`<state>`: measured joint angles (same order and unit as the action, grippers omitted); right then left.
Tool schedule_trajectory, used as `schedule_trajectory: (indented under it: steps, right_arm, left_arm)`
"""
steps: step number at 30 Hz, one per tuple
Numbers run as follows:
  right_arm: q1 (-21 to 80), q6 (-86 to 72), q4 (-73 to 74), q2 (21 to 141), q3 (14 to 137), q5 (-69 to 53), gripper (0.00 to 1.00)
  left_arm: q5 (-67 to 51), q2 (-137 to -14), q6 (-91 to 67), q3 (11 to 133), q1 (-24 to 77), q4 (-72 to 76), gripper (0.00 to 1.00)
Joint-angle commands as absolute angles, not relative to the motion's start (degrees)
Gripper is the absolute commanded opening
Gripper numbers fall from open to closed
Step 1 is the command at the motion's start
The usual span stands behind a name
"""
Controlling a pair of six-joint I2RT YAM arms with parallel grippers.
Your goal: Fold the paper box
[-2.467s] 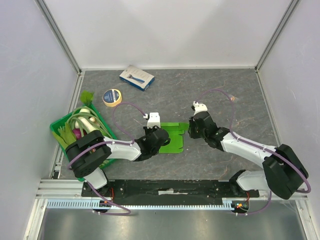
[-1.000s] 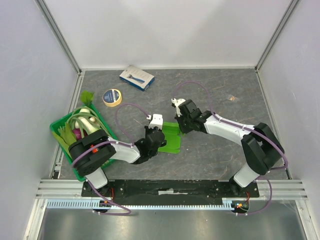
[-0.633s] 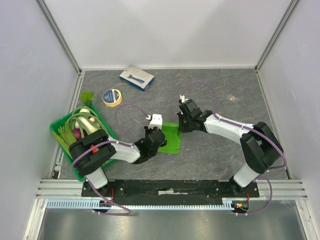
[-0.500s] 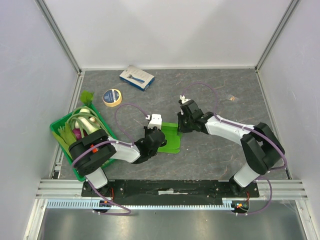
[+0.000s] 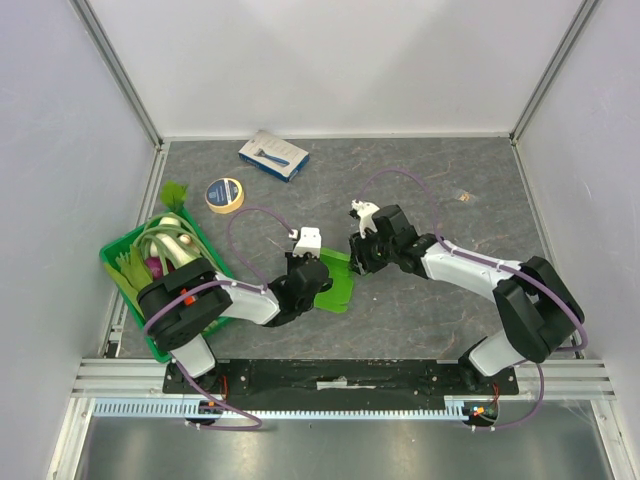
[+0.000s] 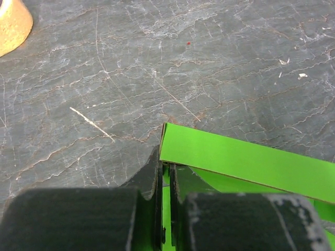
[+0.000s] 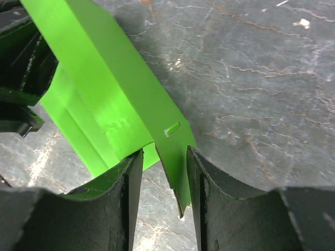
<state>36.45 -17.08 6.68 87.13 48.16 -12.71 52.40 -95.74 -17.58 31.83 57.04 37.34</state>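
Note:
The paper box [image 5: 337, 283] is bright lime-green card, lying between the two arms at the table's middle. My left gripper [image 5: 308, 270] is at its left edge. In the left wrist view this gripper [image 6: 166, 159] is shut on a thin edge of the card, and a raised green panel [image 6: 246, 162] runs off to the right. My right gripper [image 5: 357, 255] is at the box's far right corner. In the right wrist view its jaws [image 7: 163, 151] stand apart around a slotted flap [image 7: 175, 141], which leans against the right finger [image 7: 209, 198]. The box body [image 7: 99, 78] rises to the upper left.
A darker green crate [image 5: 118, 262] of vegetables stands at the left edge beside my left arm. A tape roll [image 5: 224, 194] and a blue-and-white carton [image 5: 273, 155] lie at the back left. Enclosure walls stand on three sides.
My right gripper came in from the right to the box's far right corner and has taken a flap between its jaws. The box now looks narrower, its right side lifted. The left gripper has held still.

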Motion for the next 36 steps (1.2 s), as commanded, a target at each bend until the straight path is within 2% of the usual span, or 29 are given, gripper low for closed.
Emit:
schedule_trajectory:
  steps: [1,7,14,16,18,22,26,30,35,36]
  right_arm:
    - [37.79,-20.03,-5.1,86.14,48.52,-25.05,0.48]
    - [37.79,-19.95,2.0,81.92,47.46,-22.68,0.54]
    - [38.14,-18.2,-6.32,84.11,45.18,-23.82,0.57]
    - [38.14,-15.66,-5.55,84.02,45.18,-20.68,0.57]
    - [38.23,-11.7,-5.89,82.89,43.69,-19.87,0.56]
    - [38.32,-9.14,-10.44,80.6,40.52,-21.44,0.47]
    - [38.41,-8.26,-13.45,80.77,38.85,-26.01,0.54]
    - [38.85,-4.76,-12.04,80.33,38.76,-24.87,0.55]
    - [38.85,-2.03,-11.17,80.24,38.85,-25.58,0.45]
    - [38.85,-1.5,-10.64,80.51,39.02,-24.97,0.37]
  left_arm:
    - [48.87,-95.89,-17.84,32.87,58.36,39.55,0.02]
    - [49.66,-96.06,-18.19,32.61,58.36,39.55,0.02]
    - [49.04,-96.24,-19.42,32.61,58.36,39.03,0.02]
    - [49.04,-95.8,-19.6,32.52,58.36,38.67,0.02]
    - [49.04,-95.45,-19.6,32.34,58.36,38.58,0.02]
    - [49.13,-95.27,-19.69,32.08,58.36,38.67,0.02]
    - [48.78,-95.54,-19.78,32.17,58.36,38.67,0.02]
    - [48.78,-95.36,-19.78,31.99,58.36,38.76,0.02]
    - [48.78,-95.45,-19.69,31.9,58.36,39.11,0.02]
    - [48.69,-95.45,-19.69,31.9,58.36,39.11,0.02]
